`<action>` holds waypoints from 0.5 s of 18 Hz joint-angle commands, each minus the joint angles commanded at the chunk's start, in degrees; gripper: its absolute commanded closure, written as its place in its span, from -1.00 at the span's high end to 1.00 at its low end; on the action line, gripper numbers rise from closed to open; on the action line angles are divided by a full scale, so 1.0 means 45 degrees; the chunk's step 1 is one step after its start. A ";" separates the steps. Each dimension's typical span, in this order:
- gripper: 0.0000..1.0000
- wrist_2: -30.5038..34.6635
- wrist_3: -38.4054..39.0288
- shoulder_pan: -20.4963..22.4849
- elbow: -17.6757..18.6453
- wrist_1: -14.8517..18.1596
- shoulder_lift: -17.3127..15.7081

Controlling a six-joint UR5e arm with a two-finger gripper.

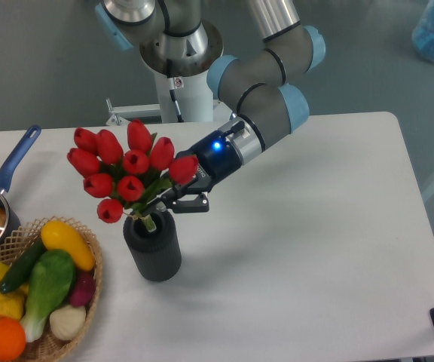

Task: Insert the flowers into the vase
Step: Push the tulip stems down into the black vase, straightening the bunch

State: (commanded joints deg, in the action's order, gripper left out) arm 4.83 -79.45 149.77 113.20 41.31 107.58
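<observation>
The bunch of red tulips with closed buds, green stems and leaves (130, 170) is held by the two-finger gripper (173, 197), fingers closed around the stems just below the buds. The stem ends sit inside the round mouth of the dark grey-black ribbed cylindrical vase (153, 247), which stands upright on the white table (315, 241), just right of the wicker basket of vegetables (47, 298). Key relation: the vase stands vertical, but the bunch leans, with the buds up and to the left of the mouth, while the gripper reaches in from the upper right. Judgement: insertion is partly done; the bunch wants righting over the mouth and lowering along the vase's axis before release, or it may tip out leftward.
</observation>
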 joint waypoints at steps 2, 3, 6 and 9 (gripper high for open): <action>-0.56 0.0000 -0.0311 0.0000 0.0019 0.0020 0.0155; -0.56 0.0000 -0.0390 0.0000 0.0078 0.0020 0.0156; -0.56 0.0000 -0.0391 -0.0059 0.0098 0.0020 0.0195; -0.56 0.0000 -0.0391 -0.0059 0.0176 0.0020 0.0196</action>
State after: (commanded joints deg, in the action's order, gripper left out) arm 4.83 -81.21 149.50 113.99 41.40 108.46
